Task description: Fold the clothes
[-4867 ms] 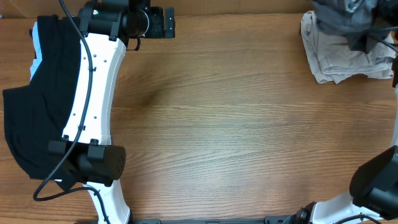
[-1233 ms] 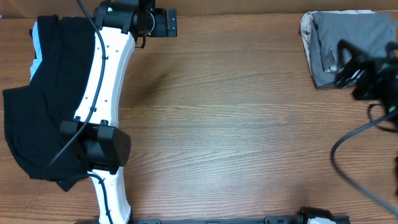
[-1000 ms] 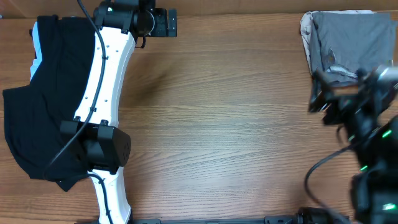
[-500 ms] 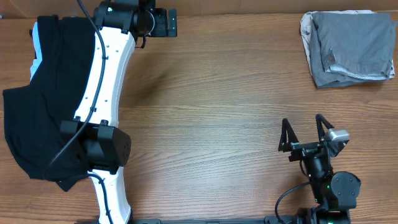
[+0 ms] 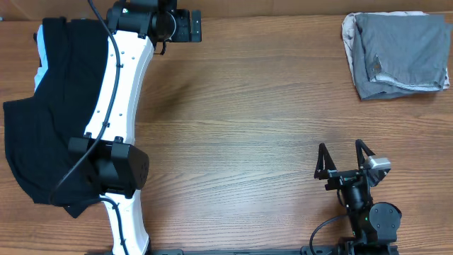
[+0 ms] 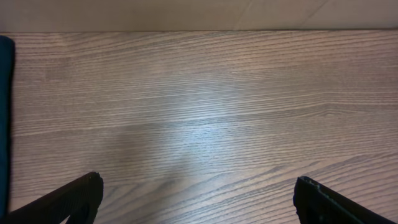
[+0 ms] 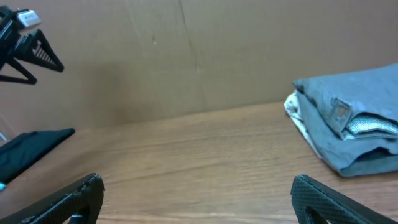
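The grey shorts (image 5: pixel 400 53) lie folded at the table's far right corner, and the right wrist view shows them (image 7: pixel 357 134) at its right edge. My right gripper (image 5: pixel 341 146) is open and empty near the front edge, well clear of the shorts; its fingertips (image 7: pixel 87 186) frame bare wood. My left gripper (image 5: pixel 197 26) is open at the far left of the table, over bare wood, with nothing between its fingers (image 6: pixel 74 199).
Beige shorts (image 5: pixel 348 35) peek out from under the grey pair. A black garment (image 5: pixel 42 127) with a light-blue edge covers the table's left side beside the left arm (image 5: pixel 113 106). The wooden table (image 5: pixel 248 127) runs between them, with a cardboard wall (image 7: pixel 186 56) behind.
My right arm has pulled back from the grey shorts to the front edge, open and empty. The shorts stay folded on the pile. The left arm has not moved.
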Robot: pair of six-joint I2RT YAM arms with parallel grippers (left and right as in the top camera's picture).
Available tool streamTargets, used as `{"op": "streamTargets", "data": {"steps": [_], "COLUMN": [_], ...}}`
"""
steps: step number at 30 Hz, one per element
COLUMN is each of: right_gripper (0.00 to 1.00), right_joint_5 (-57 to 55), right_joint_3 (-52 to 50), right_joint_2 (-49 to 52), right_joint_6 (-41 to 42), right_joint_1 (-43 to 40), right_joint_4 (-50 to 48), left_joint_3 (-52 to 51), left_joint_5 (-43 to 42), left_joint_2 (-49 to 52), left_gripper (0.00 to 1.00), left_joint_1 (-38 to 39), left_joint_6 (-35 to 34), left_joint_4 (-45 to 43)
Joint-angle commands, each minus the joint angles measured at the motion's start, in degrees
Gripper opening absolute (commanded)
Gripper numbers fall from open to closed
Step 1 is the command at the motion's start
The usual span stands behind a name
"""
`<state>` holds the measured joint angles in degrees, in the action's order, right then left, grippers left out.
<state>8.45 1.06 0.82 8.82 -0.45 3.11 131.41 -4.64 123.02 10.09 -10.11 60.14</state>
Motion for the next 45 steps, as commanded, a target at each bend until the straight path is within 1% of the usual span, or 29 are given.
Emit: {"op": "streamTargets", "data": {"steps": [1, 29, 32, 36, 39, 42, 45], "right_gripper": [1.00, 1.00, 1.00, 1.00, 1.00, 1.00, 1.00], "right_joint_5": [-0.9, -0.9, -0.9, -0.9, -0.9, -0.9, -0.9], "right_joint_3": [-0.6, -0.6, -0.6, -0.6, -0.6, -0.6, -0.6], "right_joint_2": [-0.7, -0.7, -0.7, -0.7, -0.7, -0.7, -0.7], "right_joint_6": [0.2, 0.2, 0.2, 0.2, 0.2, 0.2, 0.2], "right_joint_1": [0.4, 0.4, 0.4, 0.4, 0.4, 0.4, 0.4], "right_joint_4": [0.9, 0.9, 0.9, 0.9, 0.9, 0.9, 0.9], "left_joint_3": [0.4, 0.3, 0.3, 0.3, -1.7, -10.4, -25.9], "left_joint_5": [0.2, 0.2, 2.5, 3.8, 5.4, 5.7, 3.8], "left_joint_2": [0.5, 0.7, -0.1, -5.0, -11.5, -20.0, -30.9], "left_gripper": [1.00, 1.00, 1.00, 1.00, 1.00, 1.00, 1.00], "left_joint_1": [-0.2, -0.2, -0.2, -0.2, -0.5, -2.0, -4.3], "left_joint_6": [1.1, 1.1, 1.1, 1.2, 1.2, 1.4, 1.4], "left_joint_4": [-0.2, -0.2, 0.1, 2.9, 2.3, -4.9, -16.4]}}
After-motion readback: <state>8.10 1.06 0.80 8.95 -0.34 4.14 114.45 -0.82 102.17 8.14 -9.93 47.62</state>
